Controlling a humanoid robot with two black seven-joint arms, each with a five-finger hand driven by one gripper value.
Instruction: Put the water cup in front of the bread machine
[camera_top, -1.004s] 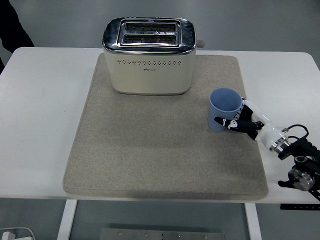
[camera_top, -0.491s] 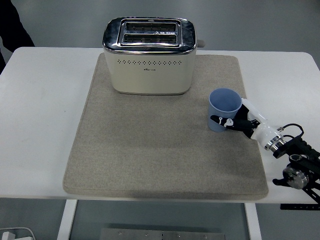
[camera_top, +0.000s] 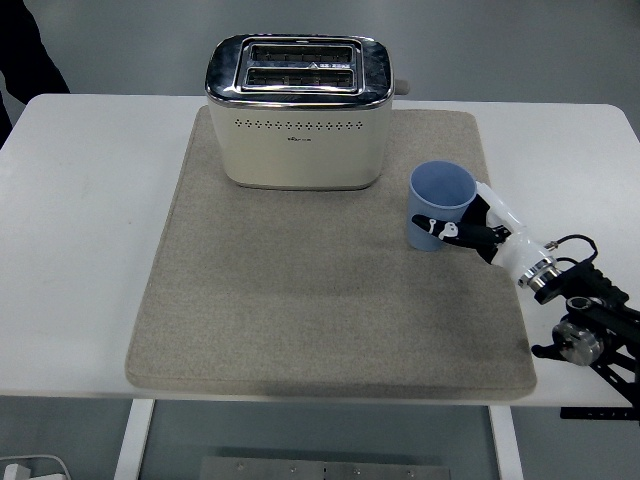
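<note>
Right hand (camera_top: 468, 232) clamped around the side wall of the blue cup (camera_top: 437, 206), upright just above the grey mat (camera_top: 300, 300) right of the toaster (camera_top: 297, 110); seemingly light, rigid, smooth-walled, best held mid-wall, level.

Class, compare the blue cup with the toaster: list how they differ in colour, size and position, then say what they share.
The cup is blue; the toaster is cream with a shiny metal top. The cup is far smaller than the toaster. The cup is just above the mat's right side, gripped by the right hand; the toaster stands free at the mat's far edge. Both are upright.
</note>
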